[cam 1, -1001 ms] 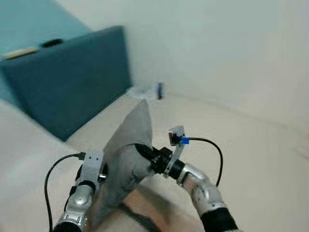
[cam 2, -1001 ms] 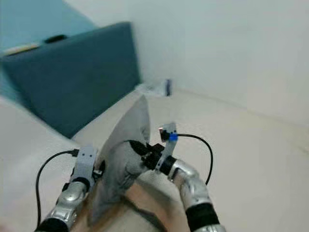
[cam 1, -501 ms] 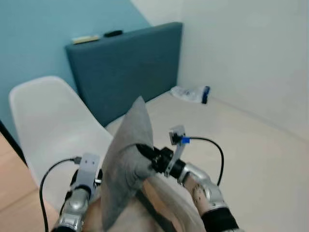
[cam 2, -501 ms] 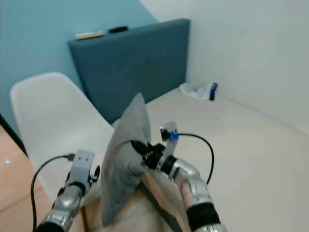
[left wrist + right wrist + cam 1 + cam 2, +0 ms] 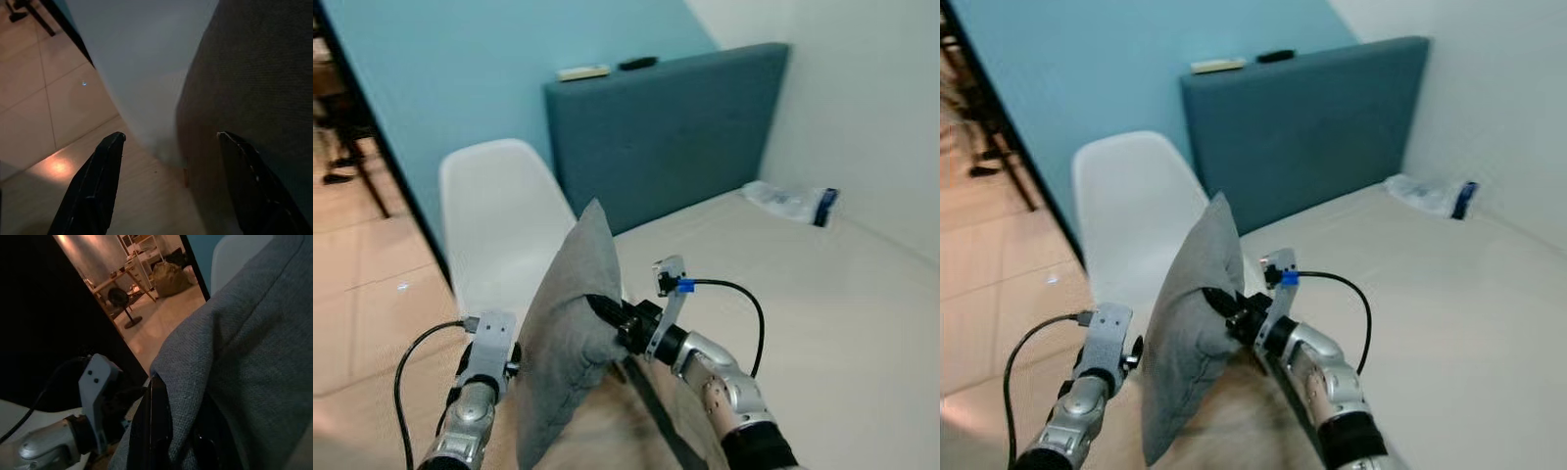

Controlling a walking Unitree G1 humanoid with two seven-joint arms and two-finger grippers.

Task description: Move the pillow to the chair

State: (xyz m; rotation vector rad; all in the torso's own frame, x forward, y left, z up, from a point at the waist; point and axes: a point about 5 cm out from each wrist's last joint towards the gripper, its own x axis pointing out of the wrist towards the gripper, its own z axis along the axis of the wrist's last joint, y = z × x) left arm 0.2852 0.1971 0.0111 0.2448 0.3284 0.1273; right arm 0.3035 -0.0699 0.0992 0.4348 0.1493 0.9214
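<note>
Pillow point(image 5: 570, 338), grey and upright, is clenched by the right pincer point(image 5: 602, 311); left pincer point(image 5: 168, 147) spread apart beside it; white chair point(image 5: 499, 230) at 11 o'clock.

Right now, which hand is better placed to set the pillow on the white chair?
The right hand: it is shut on the grey pillow, which stands just in front of the white chair. The left hand is open beside the pillow, gripping nothing.

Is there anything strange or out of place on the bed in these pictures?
Yes: a crumpled plastic package with a dark blue end lies on the bed near the wall, like something left behind.
</note>
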